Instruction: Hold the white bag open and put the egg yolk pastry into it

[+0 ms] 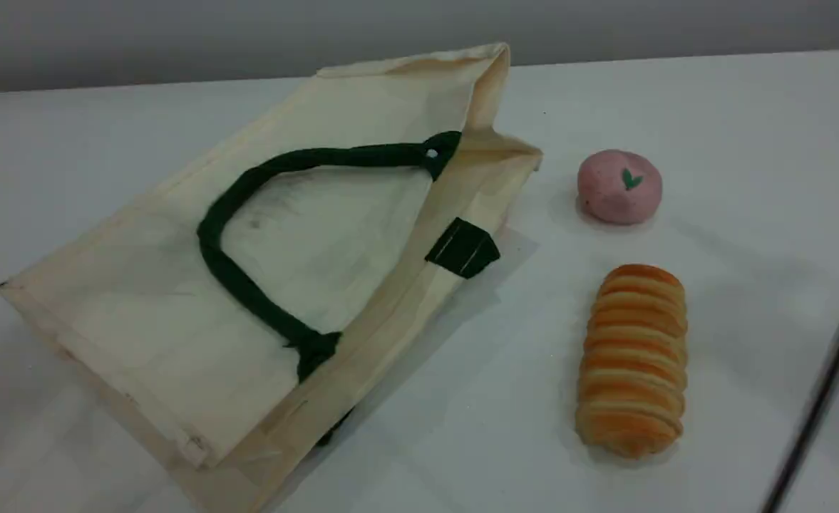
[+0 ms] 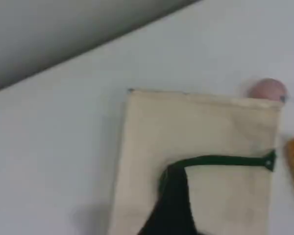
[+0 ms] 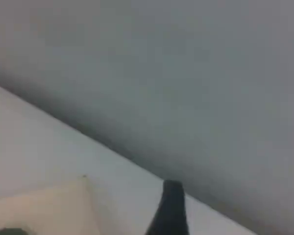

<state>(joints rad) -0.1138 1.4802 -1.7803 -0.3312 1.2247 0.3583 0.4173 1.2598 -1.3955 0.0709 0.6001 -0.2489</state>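
Note:
The white bag (image 1: 177, 285) lies flat on the table, its mouth towards the right and slightly gaping at the far corner. One dark green rope handle (image 1: 248, 206) rests on its upper side. The egg yolk pastry is out of view. Neither gripper shows in the scene view. In the left wrist view a dark fingertip (image 2: 172, 205) hangs over the bag (image 2: 201, 127) near the handle (image 2: 225, 160), with nothing seen in its grip. In the right wrist view a single dark fingertip (image 3: 169, 210) stands above the table beside a corner of the bag (image 3: 49, 205), with nothing in it.
A pink ball with a green leaf mark (image 1: 619, 187) sits right of the bag's mouth. A ridged golden bread roll (image 1: 633, 360) lies in front of it. A thin dark blurred bar (image 1: 818, 399) crosses the right edge. A grey wall runs behind the table.

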